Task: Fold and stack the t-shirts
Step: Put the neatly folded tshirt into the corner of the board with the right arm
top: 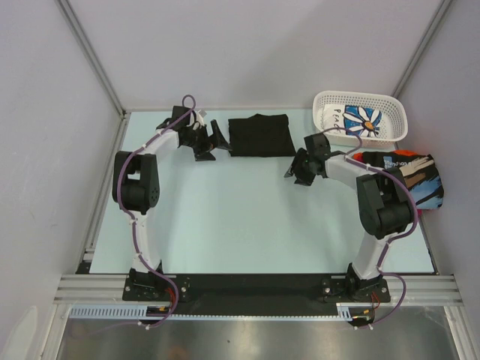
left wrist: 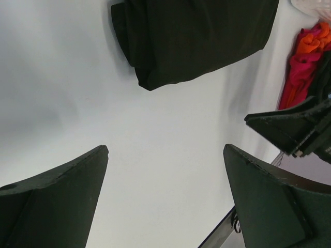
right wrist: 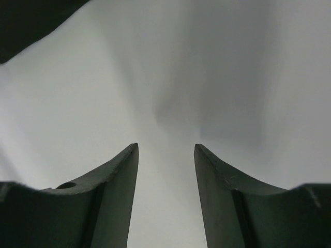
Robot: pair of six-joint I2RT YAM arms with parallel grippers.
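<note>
A folded black t-shirt lies flat at the back middle of the table; in the left wrist view this folded shirt fills the top. My left gripper stands wide open just left of it, with only bare table between its fingers. My right gripper hovers just right of the shirt, partly open and empty, and a black shirt corner shows at the upper left. A white daisy-print t-shirt sits in the basket. A heap of black printed t-shirts with a red one lies at the right edge.
The white lattice basket stands at the back right corner. The right arm's elbow rises beside the shirt heap. The right gripper's fingers show in the left wrist view. The table's pale mat ends at a black front rail.
</note>
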